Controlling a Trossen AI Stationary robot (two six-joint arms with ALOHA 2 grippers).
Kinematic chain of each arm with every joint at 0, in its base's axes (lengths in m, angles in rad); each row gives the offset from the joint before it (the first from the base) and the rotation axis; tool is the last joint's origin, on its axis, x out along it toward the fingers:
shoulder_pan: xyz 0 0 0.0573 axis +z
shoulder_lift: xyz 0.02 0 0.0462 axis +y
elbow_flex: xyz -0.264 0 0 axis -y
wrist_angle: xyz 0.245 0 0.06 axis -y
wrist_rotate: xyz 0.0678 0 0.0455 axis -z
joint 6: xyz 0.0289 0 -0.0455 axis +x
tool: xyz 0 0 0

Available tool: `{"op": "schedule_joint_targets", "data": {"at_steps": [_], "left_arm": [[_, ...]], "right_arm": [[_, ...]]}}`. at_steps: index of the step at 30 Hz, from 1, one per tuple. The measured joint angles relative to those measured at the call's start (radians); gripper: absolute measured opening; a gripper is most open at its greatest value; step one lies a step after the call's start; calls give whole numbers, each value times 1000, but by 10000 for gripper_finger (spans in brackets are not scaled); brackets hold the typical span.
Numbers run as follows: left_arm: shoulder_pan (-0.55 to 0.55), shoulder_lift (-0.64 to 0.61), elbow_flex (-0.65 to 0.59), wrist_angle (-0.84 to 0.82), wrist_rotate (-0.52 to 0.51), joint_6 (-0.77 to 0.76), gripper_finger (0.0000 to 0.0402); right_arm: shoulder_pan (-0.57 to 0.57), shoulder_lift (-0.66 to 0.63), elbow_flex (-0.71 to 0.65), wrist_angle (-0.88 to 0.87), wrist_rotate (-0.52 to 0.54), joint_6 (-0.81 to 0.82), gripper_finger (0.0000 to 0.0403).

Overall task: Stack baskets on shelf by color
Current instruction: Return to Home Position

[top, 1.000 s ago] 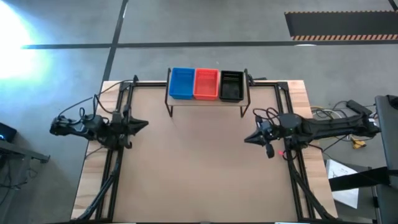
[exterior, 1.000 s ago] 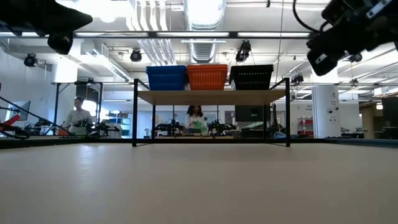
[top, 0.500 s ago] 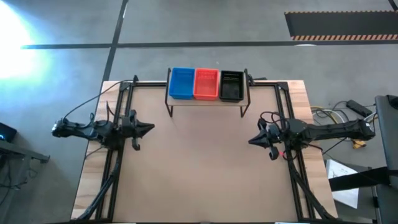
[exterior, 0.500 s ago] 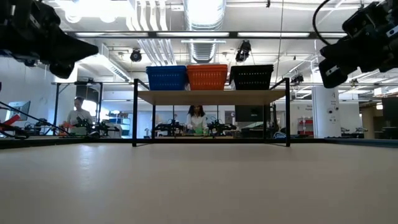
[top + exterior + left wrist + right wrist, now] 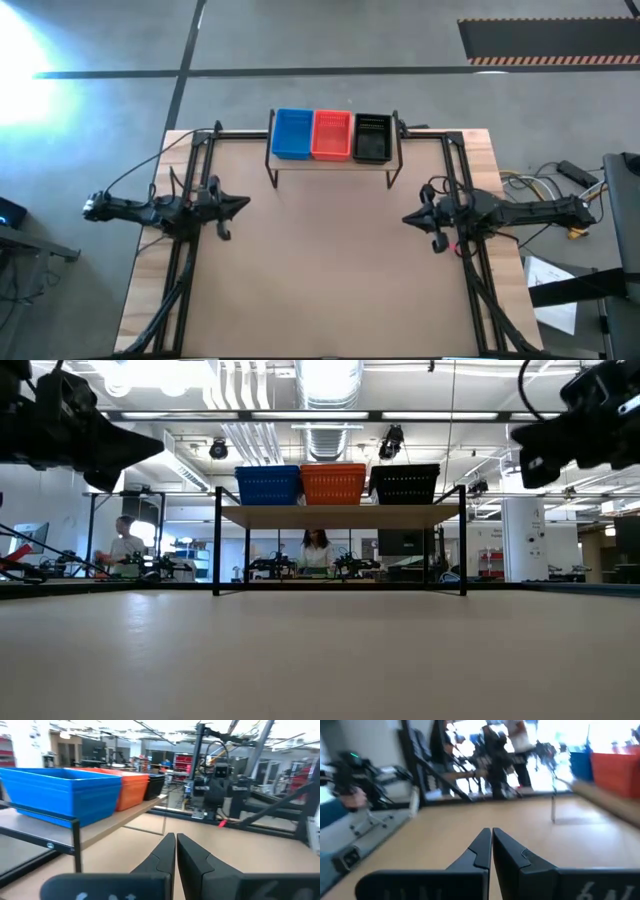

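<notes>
The blue, orange and black baskets (image 5: 332, 134) sit side by side on the shelf (image 5: 340, 515), and the left gripper (image 5: 238, 205) and right gripper (image 5: 408, 219), both closed tight and empty, could only tip them by swinging into the shelf.

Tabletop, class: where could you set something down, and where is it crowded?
Bare: the tabletop between the left gripper and right gripper, in front of the shelf. Crowded: the shelf top, filled by the blue basket, orange basket and black basket.
</notes>
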Motion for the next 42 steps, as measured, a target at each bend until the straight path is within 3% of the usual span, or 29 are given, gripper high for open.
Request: {"op": "schedule_joint_targets", "data": {"at_steps": [6, 12, 15, 20, 27, 42], "left_arm": [[14, 0, 0, -1, 3, 73, 0], [15, 7, -2, -17, 182, 94, 0], [27, 15, -2, -18, 189, 101, 0], [119, 18, -3, -30, 332, 101, 0], [302, 58, -3, -44, 430, 100, 0], [317, 168, -4, -35, 433, 100, 0]], "right_arm": [[0, -1, 0, -127, 18, 98, 9], [0, -1, -1, -121, 18, 89, 9], [0, -1, -1, -121, 6, 78, 9], [0, -1, -1, -121, -43, 122, 9], [0, -1, -1, -116, -50, 139, 9], [0, 1, -2, -139, -43, 130, 9]]}}
